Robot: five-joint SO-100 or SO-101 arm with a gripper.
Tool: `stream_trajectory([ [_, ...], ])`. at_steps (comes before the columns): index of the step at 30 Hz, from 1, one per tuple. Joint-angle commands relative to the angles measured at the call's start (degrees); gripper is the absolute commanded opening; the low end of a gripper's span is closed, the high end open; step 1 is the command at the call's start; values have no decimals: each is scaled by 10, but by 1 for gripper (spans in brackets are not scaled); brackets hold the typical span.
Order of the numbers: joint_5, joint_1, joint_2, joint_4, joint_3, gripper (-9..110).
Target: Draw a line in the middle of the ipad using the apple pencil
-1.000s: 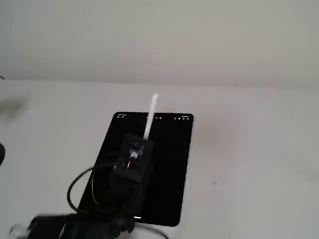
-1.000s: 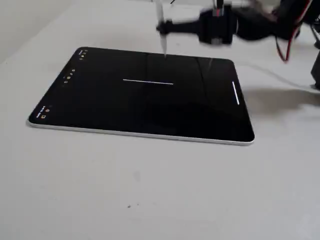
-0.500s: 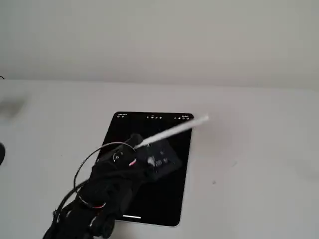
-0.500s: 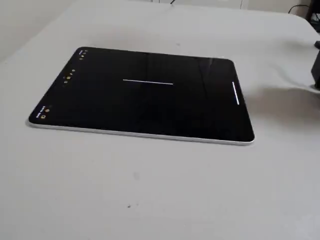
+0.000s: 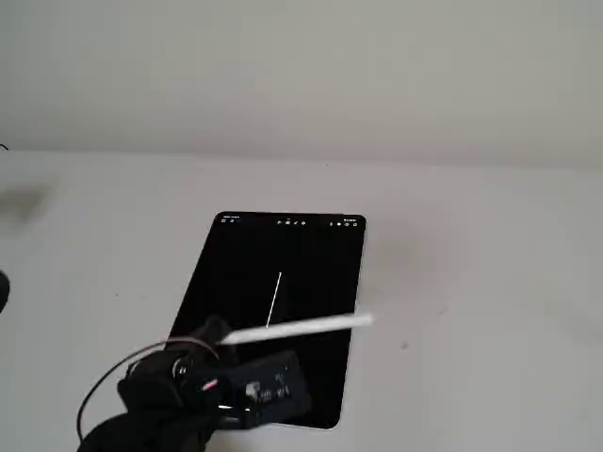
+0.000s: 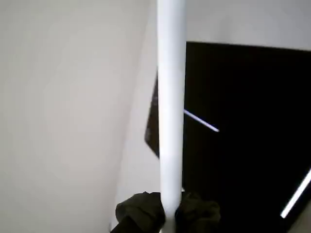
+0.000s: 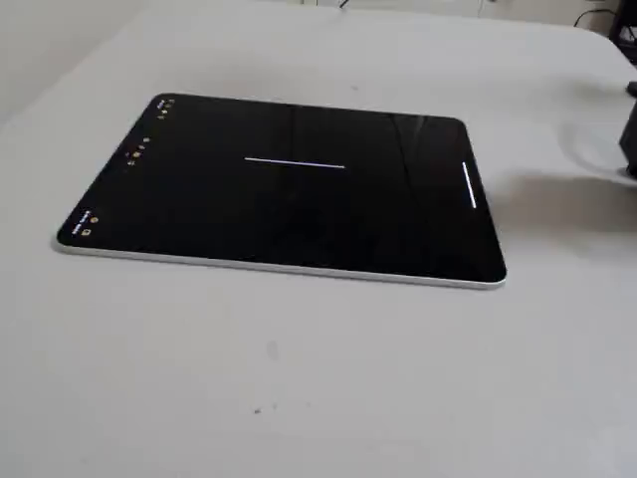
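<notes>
A black iPad (image 5: pixel 301 254) lies flat on the white table, screen on, with a thin white line (image 5: pixel 275 297) drawn along its middle. It shows in both fixed views (image 7: pixel 289 214), with the line (image 7: pixel 295 163) clear there. My gripper (image 5: pixel 209 344) is shut on the white Apple Pencil (image 5: pixel 301 327) and holds it nearly level above the iPad's near half, its end pointing right. In the wrist view the pencil (image 6: pixel 171 111) runs up the frame between the fingers (image 6: pixel 141 211), over the iPad (image 6: pixel 243 136). The pencil looks lifted off the screen.
The white table (image 5: pixel 471 282) surrounds the iPad. A pale wall (image 5: pixel 301 66) rises behind it. A dark object (image 7: pixel 629 139) sits at the right edge of a fixed view. A cable (image 5: pixel 99 391) loops by the arm.
</notes>
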Motion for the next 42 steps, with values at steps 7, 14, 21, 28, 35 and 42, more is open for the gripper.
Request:
stream_trajectory([
  [7, 27, 14, 21, 114, 13, 0],
  [14, 34, 35, 21, 114, 100, 0],
  [21, 18, 34, 21, 81, 177, 0],
  [28, 11, 30, 21, 69, 205, 0],
  [35, 11, 30, 21, 68, 208, 0],
  [42, 11, 30, 21, 67, 208, 0],
])
